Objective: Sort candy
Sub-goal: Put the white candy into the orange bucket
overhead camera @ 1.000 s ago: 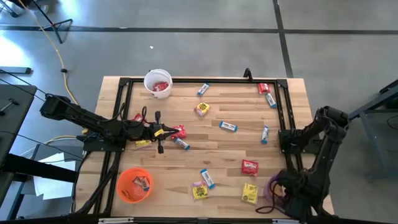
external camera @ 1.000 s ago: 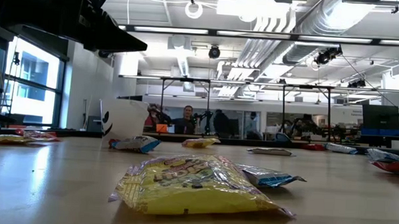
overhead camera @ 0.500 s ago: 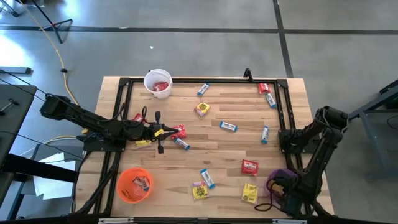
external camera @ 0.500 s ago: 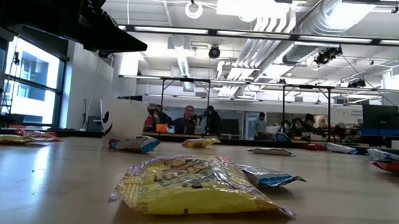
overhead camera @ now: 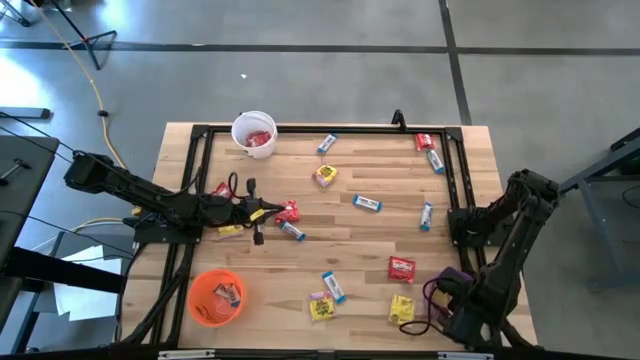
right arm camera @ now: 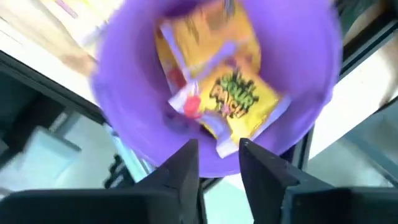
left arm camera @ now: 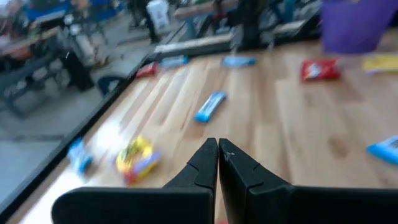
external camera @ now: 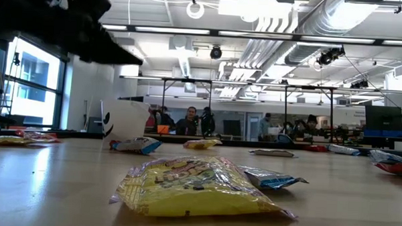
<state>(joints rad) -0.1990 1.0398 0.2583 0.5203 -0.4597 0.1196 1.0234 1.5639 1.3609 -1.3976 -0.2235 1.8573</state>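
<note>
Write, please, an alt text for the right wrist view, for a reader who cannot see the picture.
A purple cup fills the view from above, holding yellow candy packets piled together. The right gripper hangs over the cup's rim, its two dark fingers slightly apart and holding nothing.

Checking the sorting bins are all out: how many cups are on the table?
3. A white cup at the far edge, left of centre; an orange cup near the front-left corner; a purple cup near the front-right corner, partly hidden in the high view.
</note>
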